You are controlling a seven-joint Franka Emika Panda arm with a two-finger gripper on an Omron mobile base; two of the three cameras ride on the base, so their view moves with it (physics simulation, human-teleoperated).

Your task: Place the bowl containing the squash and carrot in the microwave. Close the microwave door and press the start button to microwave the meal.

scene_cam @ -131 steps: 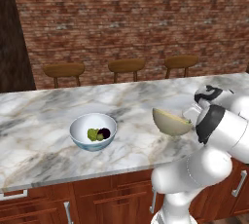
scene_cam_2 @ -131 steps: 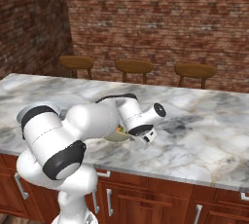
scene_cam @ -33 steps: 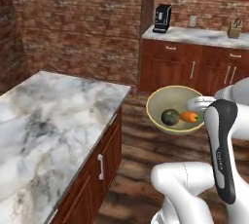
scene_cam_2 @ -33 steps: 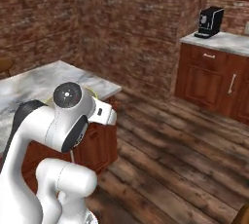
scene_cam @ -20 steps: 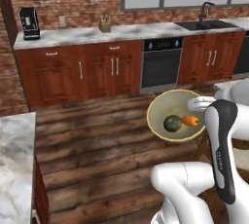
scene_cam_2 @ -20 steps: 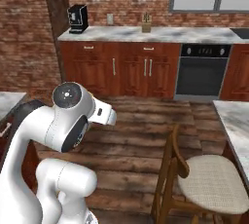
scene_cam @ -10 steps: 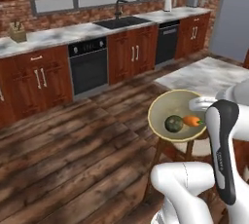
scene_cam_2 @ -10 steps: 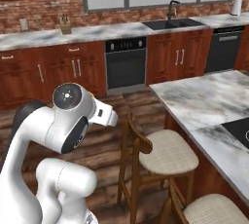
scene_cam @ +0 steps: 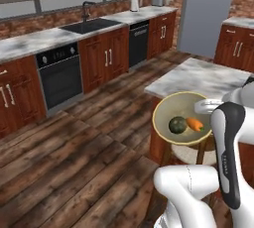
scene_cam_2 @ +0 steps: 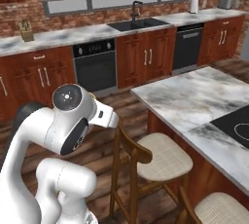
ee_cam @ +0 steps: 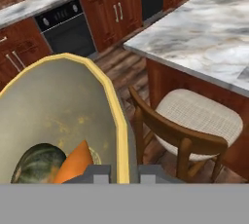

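Since half a second ago my whole outlook has swung round with the base: the sink counter and oven have slid leftward, and a marble island [scene_cam: 198,76] with a wooden stool [scene_cam_2: 160,158] now sits close ahead, while the bowl has kept its place against the arm. I read this as the carrying leg, bowl lifted and the base driving toward a microwave I cannot yet pick out among the cabinets. The bowl [scene_cam: 182,124] rides in the air beside the forearm, above the stool, with the squash [scene_cam: 177,125] and the carrot [scene_cam: 195,123] lying touching in its bottom. My gripper [ee_cam: 120,170] is clamped on the olive-yellow rim, one fingertip either side of the wall, nearly closed. Next I judge I must keep the bowl level, find the microwave and line the base up with it.
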